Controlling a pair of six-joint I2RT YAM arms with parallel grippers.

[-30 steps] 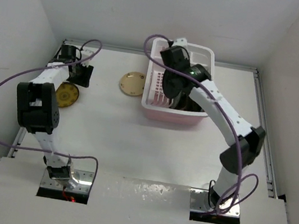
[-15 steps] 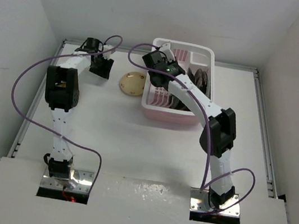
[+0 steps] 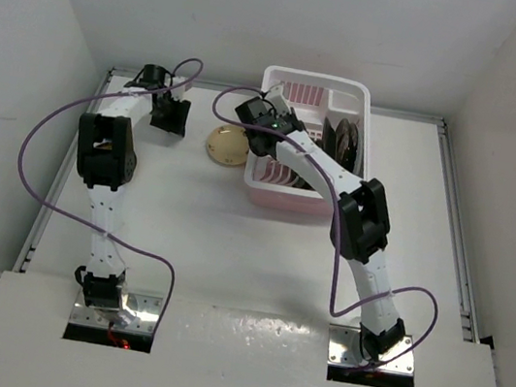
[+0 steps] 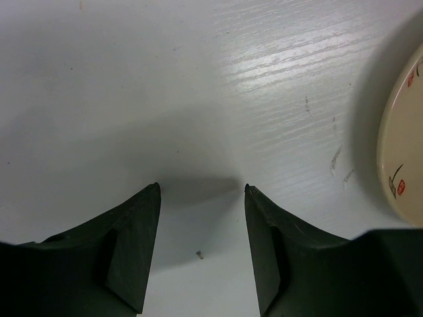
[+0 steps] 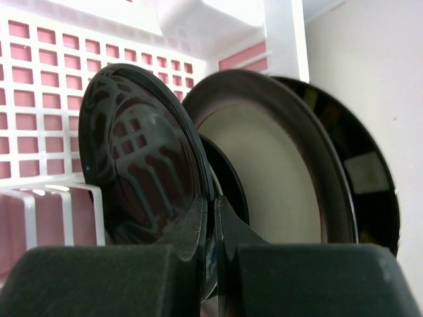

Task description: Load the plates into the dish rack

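The pale pink dish rack (image 3: pixel 298 200) stands at the back centre, with several plates (image 3: pixel 343 140) on edge at its right side. In the right wrist view my right gripper (image 5: pixel 210 201) is shut on the rim of a glossy black plate (image 5: pixel 145 152) inside the rack (image 5: pixel 39 99). A dark-rimmed cream plate (image 5: pixel 277 172) and another black plate (image 5: pixel 370 178) stand behind it. From above the right gripper (image 3: pixel 268 119) is at the rack's left wall. A tan plate (image 3: pixel 228 144) lies on the table left of the rack. My left gripper (image 3: pixel 169 113) is open and empty over bare table (image 4: pixel 201 187), with the tan plate (image 4: pixel 403 152) to its right.
White walls close in the table at the back and on both sides. A purple cable (image 3: pixel 40 144) loops out to the left of the left arm. The right arm's forearm (image 3: pixel 325 170) crosses over the rack.
The left arm has straightened and its gripper has moved right toward the tan plate. The right wrist has moved left to the rack's left wall. The yellow plate seen earlier at the left no longer shows.
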